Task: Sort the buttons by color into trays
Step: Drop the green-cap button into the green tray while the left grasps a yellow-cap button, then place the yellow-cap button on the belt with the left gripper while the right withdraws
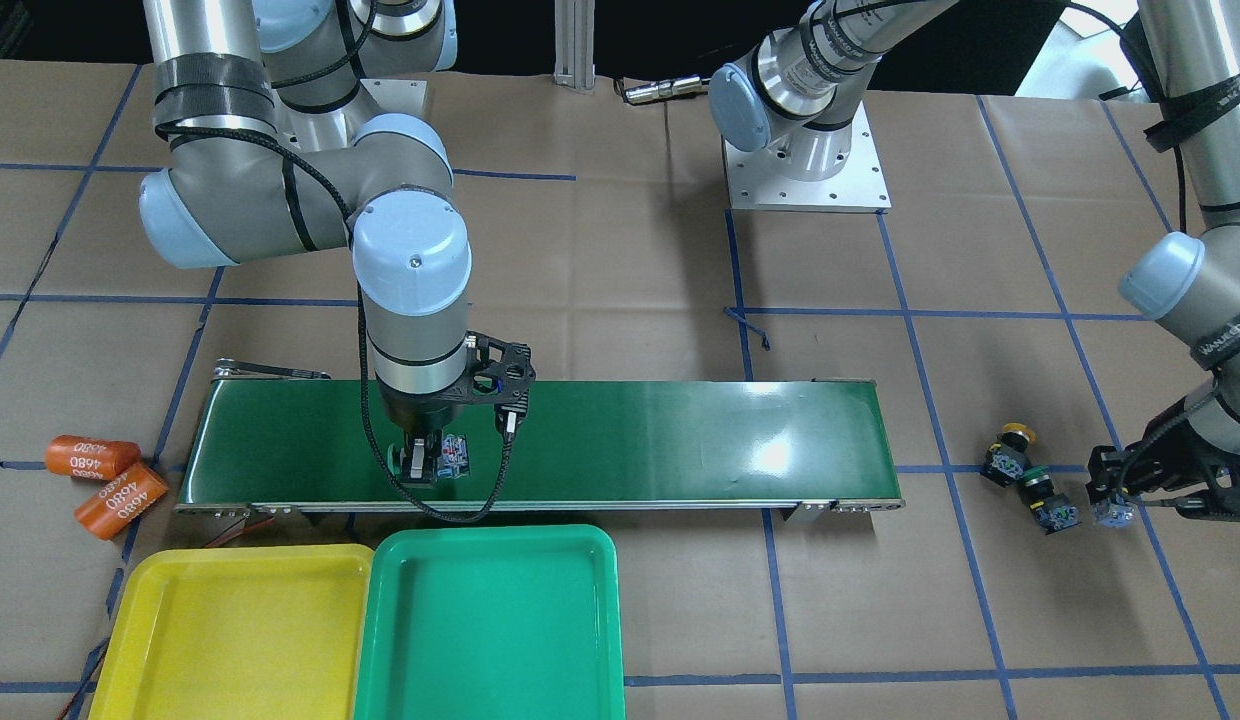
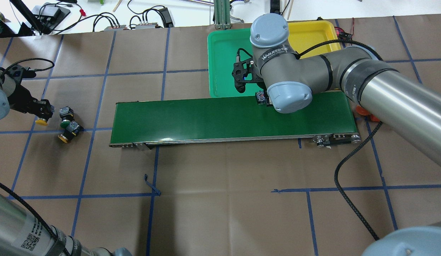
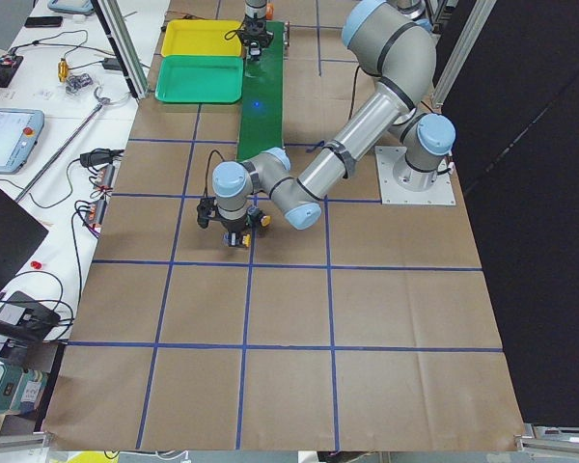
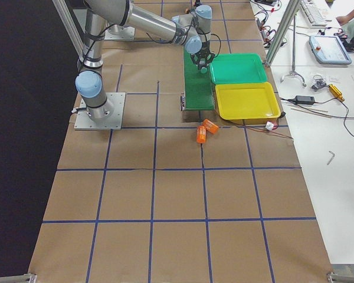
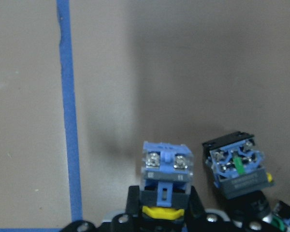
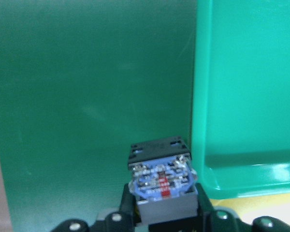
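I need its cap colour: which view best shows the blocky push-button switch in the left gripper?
Left wrist: the switch close up, yellow cap showing in the left gripper. Overhead shows it tiny; front-facing, body only.

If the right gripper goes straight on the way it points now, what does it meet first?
The right gripper points down: probably the conveyor belt, touched first by the button it holds.

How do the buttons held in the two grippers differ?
The left button, in the left gripper, shows a yellow cap; the right button, in the right gripper, shows a green cap. The left button is above brown paper, the right button above the green belt beside the green tray. Both have blue terminal backs.
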You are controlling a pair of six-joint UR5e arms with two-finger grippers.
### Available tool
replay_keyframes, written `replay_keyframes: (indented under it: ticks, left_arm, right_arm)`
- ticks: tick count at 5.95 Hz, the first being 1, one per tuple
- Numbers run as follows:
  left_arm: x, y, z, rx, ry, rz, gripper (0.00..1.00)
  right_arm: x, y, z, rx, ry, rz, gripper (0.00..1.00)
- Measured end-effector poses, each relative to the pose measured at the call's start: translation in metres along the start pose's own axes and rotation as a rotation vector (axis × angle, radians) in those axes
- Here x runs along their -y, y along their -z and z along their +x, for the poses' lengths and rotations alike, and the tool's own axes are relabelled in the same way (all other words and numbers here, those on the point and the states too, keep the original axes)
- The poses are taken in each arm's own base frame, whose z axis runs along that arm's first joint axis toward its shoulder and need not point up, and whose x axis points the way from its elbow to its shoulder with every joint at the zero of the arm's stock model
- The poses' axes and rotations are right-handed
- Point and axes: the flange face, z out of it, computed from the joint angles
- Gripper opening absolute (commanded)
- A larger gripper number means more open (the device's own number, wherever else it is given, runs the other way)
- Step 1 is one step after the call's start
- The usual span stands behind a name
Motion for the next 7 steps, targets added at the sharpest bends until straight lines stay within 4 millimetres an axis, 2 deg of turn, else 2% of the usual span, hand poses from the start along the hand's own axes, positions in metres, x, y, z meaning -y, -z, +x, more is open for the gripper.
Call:
replay_keyframes:
  ticks: [1, 2, 3, 4, 5, 6, 7]
  left_arm:
    - [0.01, 0.029, 0.033, -0.012, -0.208, -0.008, 0.0]
    - [0.023, 0.049, 0.085, -0.035, -0.458, -0.02, 0.0]
    - [0.035, 0.062, 0.145, -0.057, -0.684, -0.042, 0.0]
    - [0.044, 0.073, 0.212, -0.075, -0.879, -0.07, 0.0]
    - [0.049, 0.081, 0.275, -0.078, -1.068, -0.08, 0.0]
    - [0.047, 0.083, 0.323, -0.083, -1.211, -0.086, 0.0]
    - [0.036, 0.077, 0.355, -0.101, -1.307, -0.098, 0.04]
  right_arm:
    - [0.003, 0.007, 0.019, -0.053, -0.009, 0.017, 0.11]
    - [0.012, -0.001, 0.048, -0.089, -0.019, 0.03, 0.12]
    - [0.024, -0.019, 0.079, -0.109, -0.03, 0.045, 0.38]
    - [0.037, -0.044, 0.098, -0.099, -0.049, 0.078, 0.99]
    - [0.046, -0.065, 0.104, -0.074, -0.066, 0.112, 1.0]
    - [0.047, -0.067, 0.106, -0.07, -0.071, 0.123, 1.0]
    - [0.042, -0.051, 0.106, -0.077, -0.073, 0.12, 1.0]
